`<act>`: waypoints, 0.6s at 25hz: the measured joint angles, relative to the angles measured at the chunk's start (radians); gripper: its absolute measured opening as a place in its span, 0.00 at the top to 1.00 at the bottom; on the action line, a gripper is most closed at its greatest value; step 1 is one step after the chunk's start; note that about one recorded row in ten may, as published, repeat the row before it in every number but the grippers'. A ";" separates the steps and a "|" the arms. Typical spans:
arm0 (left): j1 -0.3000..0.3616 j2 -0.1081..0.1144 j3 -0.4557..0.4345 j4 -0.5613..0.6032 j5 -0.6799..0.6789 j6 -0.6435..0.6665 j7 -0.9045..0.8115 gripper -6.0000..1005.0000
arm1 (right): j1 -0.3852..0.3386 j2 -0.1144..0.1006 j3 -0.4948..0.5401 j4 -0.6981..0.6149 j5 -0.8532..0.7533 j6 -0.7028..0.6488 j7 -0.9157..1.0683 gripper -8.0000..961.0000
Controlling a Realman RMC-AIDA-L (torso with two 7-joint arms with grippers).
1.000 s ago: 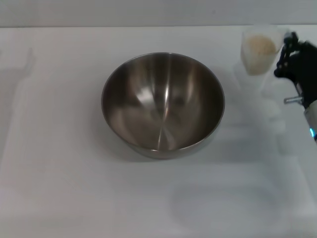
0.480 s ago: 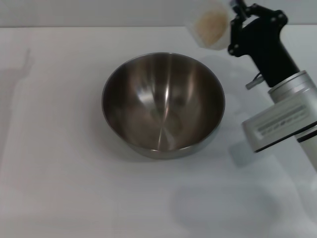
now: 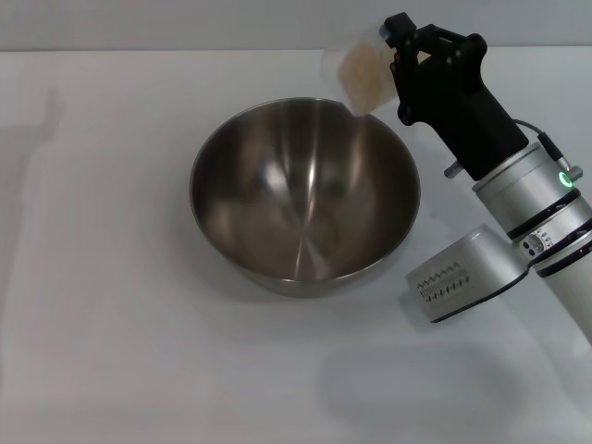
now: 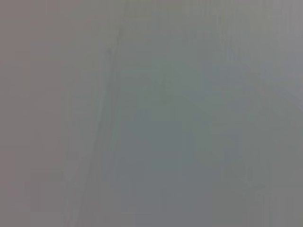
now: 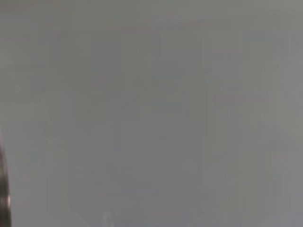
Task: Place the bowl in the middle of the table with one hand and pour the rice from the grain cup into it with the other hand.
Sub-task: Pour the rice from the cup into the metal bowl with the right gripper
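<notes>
Our right gripper (image 3: 400,57) gripped the tilted grain cup (image 3: 361,74) of rice (image 3: 359,67) over the bowl's (image 3: 305,194) far rim.

We see only one thing apart from the task: a plain pale grey wall strip (image 3: 185,23) running along the top edge of the frame, behind the far border of the worktop.

Blank grey surface, nothing distinct.
</notes>
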 joint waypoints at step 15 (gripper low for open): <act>-0.003 -0.016 -0.033 0.002 0.000 0.016 0.072 0.16 | 0.077 -0.004 -0.008 -0.138 -0.187 -0.086 -0.171 0.98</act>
